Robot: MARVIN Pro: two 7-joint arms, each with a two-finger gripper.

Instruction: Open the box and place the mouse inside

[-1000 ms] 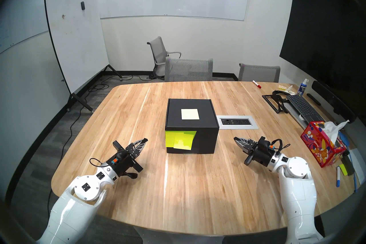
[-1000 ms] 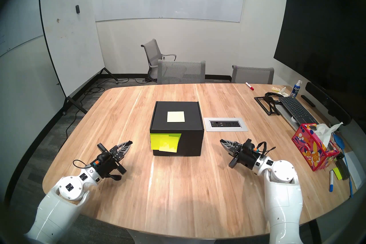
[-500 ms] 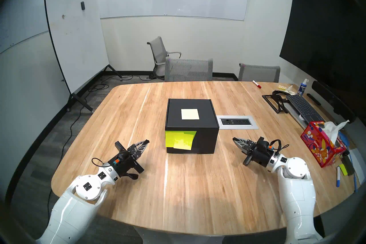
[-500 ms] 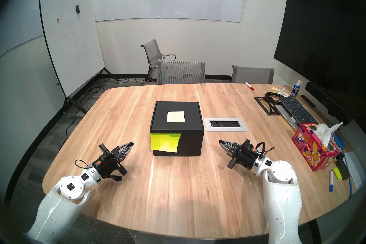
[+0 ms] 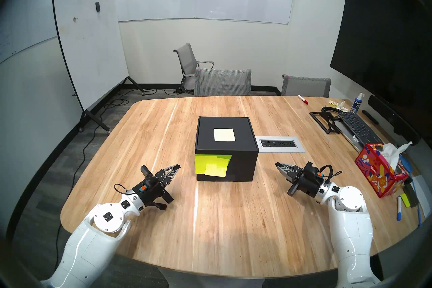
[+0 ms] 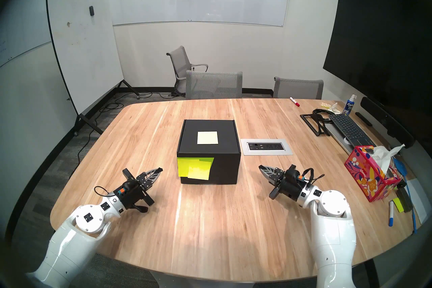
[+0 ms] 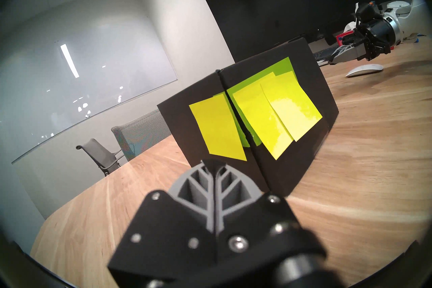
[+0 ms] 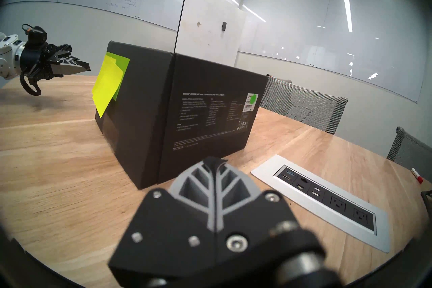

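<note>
Wooden table (image 5: 210, 222) bears the closed box (image 5: 240, 163) between both arms; left gripper (image 5: 177, 166) and right gripper (image 5: 277, 164), each pinched empty, flank it; the mouse (image 7: 364, 69) lies under the right.

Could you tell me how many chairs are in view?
3: middle chair at the table's far edge, right chair beside it, back chair near the wall. Others may be hidden.

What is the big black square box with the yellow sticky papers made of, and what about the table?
The black square box looks like matte cardboard: dull surface, sharp folded edges, a seam down one corner. The yellow sticky notes are thin glossy paper, one corner lifting. The table looks like light wood with streaky grain and a smooth sheen; possibly a veneer.
</note>
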